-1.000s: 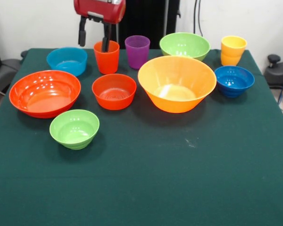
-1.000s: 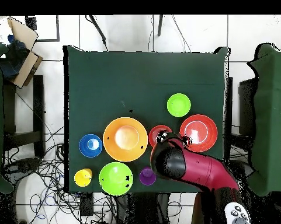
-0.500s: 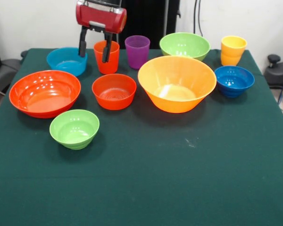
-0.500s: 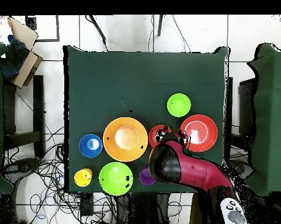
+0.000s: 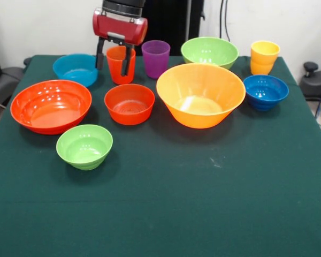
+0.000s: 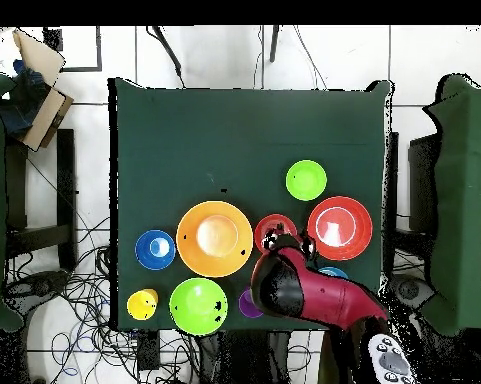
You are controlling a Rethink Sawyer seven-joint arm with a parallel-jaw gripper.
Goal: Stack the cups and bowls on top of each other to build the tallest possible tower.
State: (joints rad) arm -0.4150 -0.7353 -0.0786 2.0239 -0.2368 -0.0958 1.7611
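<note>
Beneath arm [image 6: 314,292], orange-red cup [image 5: 119,65], purple cup [image 6: 246,303] partly hidden

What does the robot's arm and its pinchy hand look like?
The arm is fat and rounded, glossy red with black parts. In the front view its end is a shiny red drum lying sideways under a black collar. The gripper has two thin, straight black fingers hanging from a small grey plate.

Overhead: the arm [image 6: 319,292] is covering the orange-red cup entirely, part of the purple cup [image 6: 247,303] (much of it still showing) and most of the light blue bowl [image 6: 333,271]. Front view: the top edge is cutting off the arm above its red housing; the gripper [image 5: 113,60] is hiding the orange-red cup [image 5: 120,64] rim edges.
</note>
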